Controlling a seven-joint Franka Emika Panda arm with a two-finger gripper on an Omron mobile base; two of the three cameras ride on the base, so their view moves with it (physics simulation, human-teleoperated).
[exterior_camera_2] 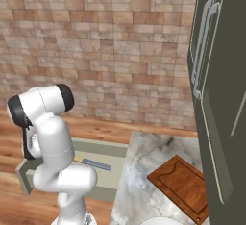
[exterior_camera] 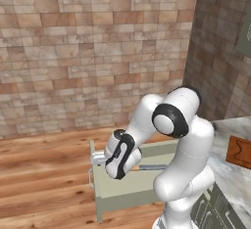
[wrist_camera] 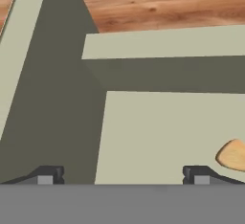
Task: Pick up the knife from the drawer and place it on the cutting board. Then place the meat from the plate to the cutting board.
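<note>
Below, spread two-finger gripper (wrist_camera: 123, 174) over pale-green drawer (wrist_camera: 162, 122); tan-handled knife (wrist_camera: 233, 154) lies just beside one fingertip (wrist_camera: 197, 174).

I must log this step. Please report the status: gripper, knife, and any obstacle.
Gripper open, low over the open drawer. Knife lies inside, not gripped; its handle end sits beside one fingertip. Cutting board bare on the counter. No obstacle seen.

The drawer (exterior_camera: 128, 190) looks matt and painted, its handle (exterior_camera: 90, 178) metal. The knife (exterior_camera_2: 96, 163) has a wooden handle. The cutting board (exterior_camera_2: 183, 185) is smooth wood on a glossy marble counter (exterior_camera_2: 139, 176).
</note>
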